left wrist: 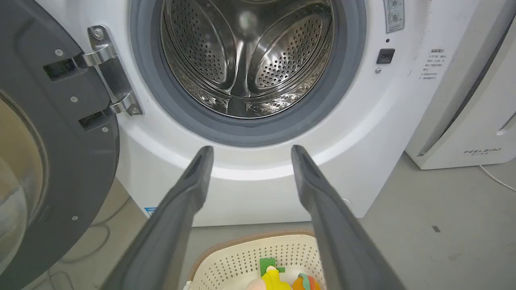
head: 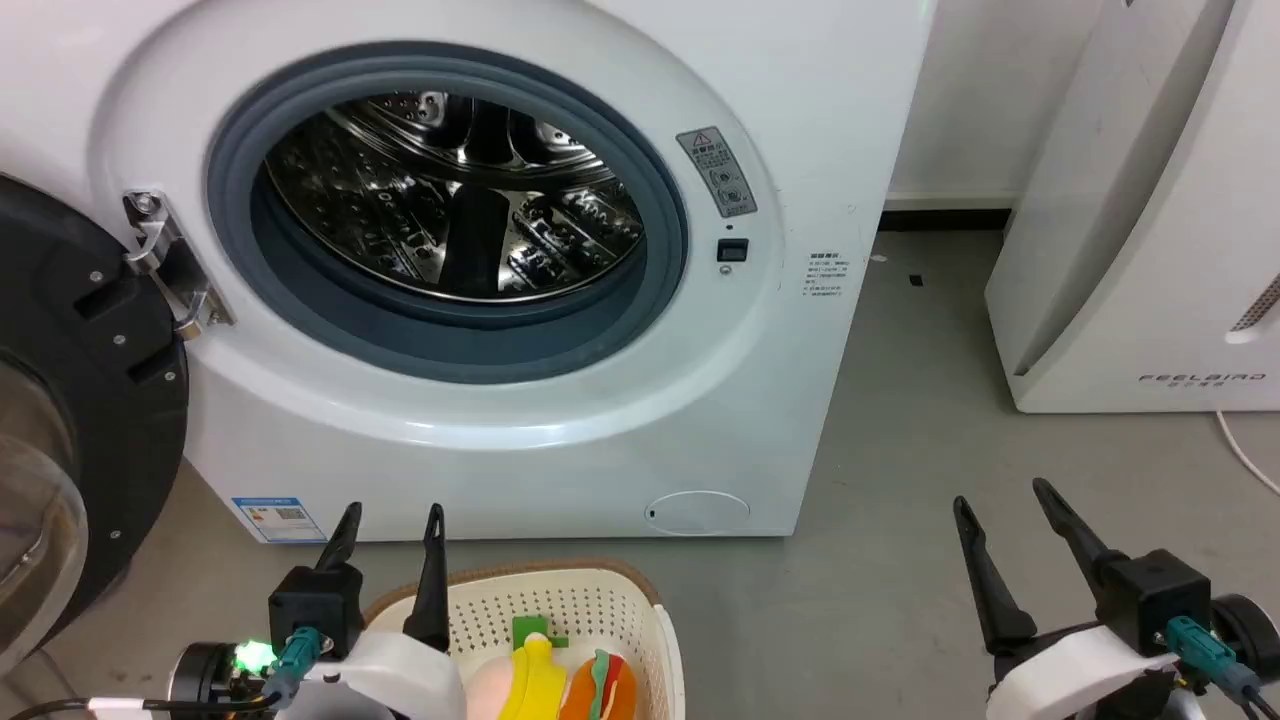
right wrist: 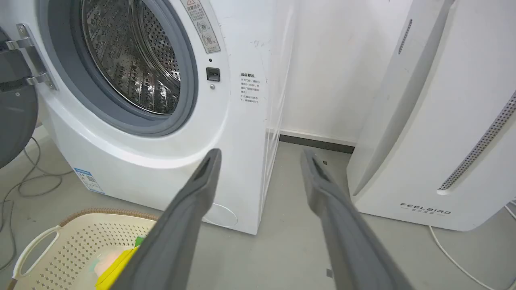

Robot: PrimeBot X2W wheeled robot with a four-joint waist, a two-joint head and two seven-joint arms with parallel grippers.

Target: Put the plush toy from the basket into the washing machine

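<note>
Here, at the far left, the black-framed door of the washing machine stood open and showed the steel drum. The left claw hovered wide, holding nothing, over the basket. The plush toy lay inside this basket, on the floor before the machine. Further right, the right claw was wide and empty too, near the white FEELBIRD appliance.

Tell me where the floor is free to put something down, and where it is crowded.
Free: the grey floor between the washing machine and the FEELBIRD appliance, and the stretch between the basket and the right gripper. Crowded: before the porthole, where the basket, the left gripper and the open door stand close.
</note>
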